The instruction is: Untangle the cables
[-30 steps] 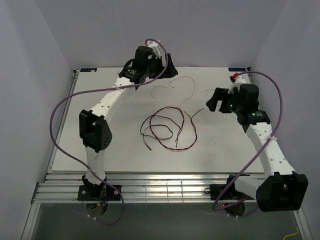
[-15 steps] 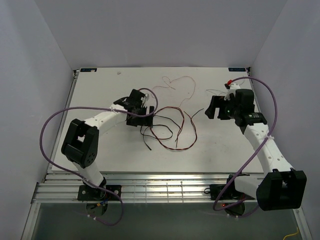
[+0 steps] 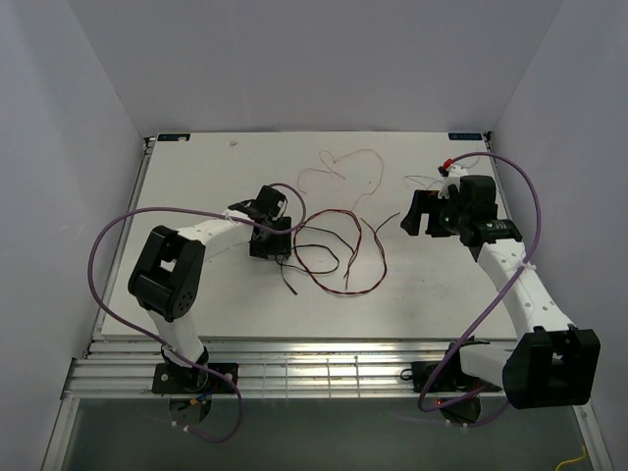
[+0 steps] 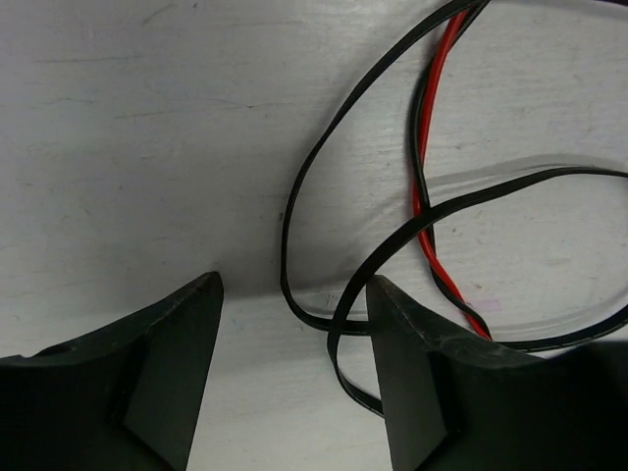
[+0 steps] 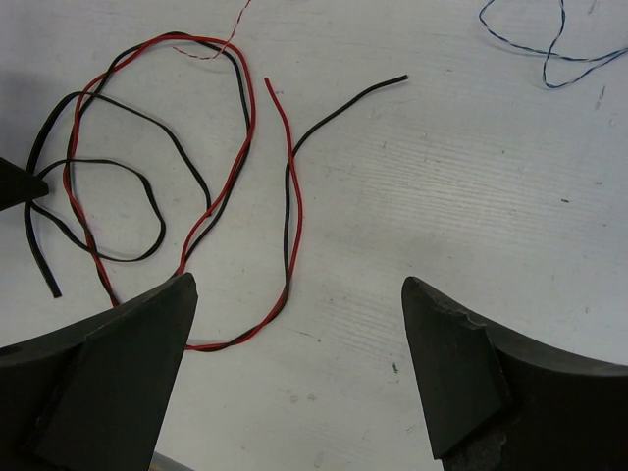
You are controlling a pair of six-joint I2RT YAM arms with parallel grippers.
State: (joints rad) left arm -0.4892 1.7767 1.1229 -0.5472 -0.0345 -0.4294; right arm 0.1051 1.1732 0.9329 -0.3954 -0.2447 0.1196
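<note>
Grasp step: cables [image 3: 345,265] lay tangled mid-table. Left gripper [image 4: 294,392] sat low, fingers spread, black cable [image 4: 284,255] loop between them, unpinched; red cable [image 4: 419,167] just beside. Right gripper [image 5: 294,373] hovered spread wide, empty. Next probably needed: pinch black loop alone, draw clear.

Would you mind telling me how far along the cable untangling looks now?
Done: the blue-grey cable lies apart; the pale pink cable is spread out farther back, one end reaching the tangle. In hand: the left gripper is down at the tangle, jaws open around a black cable loop, not gripping yet. Left: the red cable and the black ones are twisted together.
</note>
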